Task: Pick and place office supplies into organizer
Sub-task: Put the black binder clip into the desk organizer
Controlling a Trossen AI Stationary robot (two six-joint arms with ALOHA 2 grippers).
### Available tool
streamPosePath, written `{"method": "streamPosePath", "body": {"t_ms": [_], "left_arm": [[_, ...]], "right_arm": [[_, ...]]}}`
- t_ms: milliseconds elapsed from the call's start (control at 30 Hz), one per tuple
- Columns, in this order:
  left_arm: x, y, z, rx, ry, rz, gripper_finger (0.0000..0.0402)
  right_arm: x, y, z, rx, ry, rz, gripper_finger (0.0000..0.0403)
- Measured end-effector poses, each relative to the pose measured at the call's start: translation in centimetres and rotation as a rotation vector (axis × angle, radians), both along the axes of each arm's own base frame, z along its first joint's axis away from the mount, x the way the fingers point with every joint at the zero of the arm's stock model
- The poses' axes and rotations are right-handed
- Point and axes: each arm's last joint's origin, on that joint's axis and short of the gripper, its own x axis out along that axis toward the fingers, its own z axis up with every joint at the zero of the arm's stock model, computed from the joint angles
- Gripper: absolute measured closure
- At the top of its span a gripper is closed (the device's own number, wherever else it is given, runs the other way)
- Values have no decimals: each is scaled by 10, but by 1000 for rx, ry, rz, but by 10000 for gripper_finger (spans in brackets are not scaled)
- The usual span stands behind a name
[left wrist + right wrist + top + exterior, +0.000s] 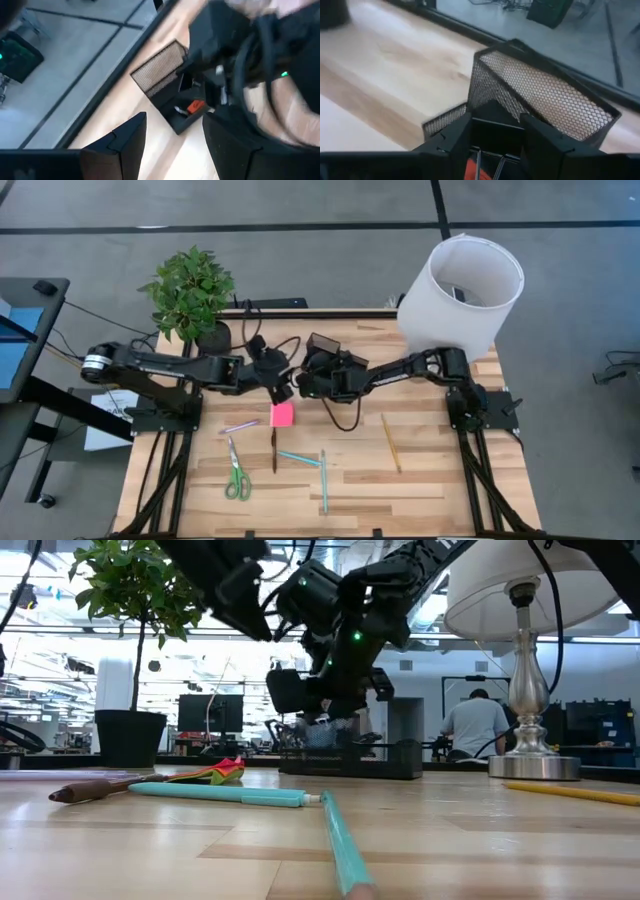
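The black mesh organizer point(322, 343) stands at the table's far middle. Its low tray point(185, 117) holds a red eraser point(196, 106). My right gripper point(496, 120) hangs just above the tray, holding a black clip with wire handles between its fingers. My left gripper point(172, 120) hovers open and empty next to it, over the far side of the pink sticky-note pad point(282, 415). The scissors point(237, 477), teal pens point(323, 480), a dark pen point(273, 448), a pale pen point(240, 426) and the yellow pencil point(390, 442) lie flat on the table.
A potted plant point(192, 292) stands at the far left corner and a white lamp point(462, 290) at the far right. Both arms point(380, 375) crowd the far middle near the organizer. Bare wood lies along the near edge and at the right.
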Motion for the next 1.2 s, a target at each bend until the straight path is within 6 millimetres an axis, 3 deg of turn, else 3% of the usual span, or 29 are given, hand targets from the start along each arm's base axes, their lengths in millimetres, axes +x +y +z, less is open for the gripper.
{"method": "streamPosePath", "body": {"t_ms": [267,633,900,1200], "left_arm": [[-19,-9,25,20,-93,-30,212],[-21,-24,26,14,-101,-91,212],[-22,-33,26,1,-110,-122,212],[-22,-38,26,-3,-113,-138,212]], "right_arm": [[-2,-14,-4,-88,237,105,265],[-2,-27,-3,-193,486,241,230],[-2,-42,-3,-157,496,291,255],[1,-42,-2,-180,502,317,197]]}}
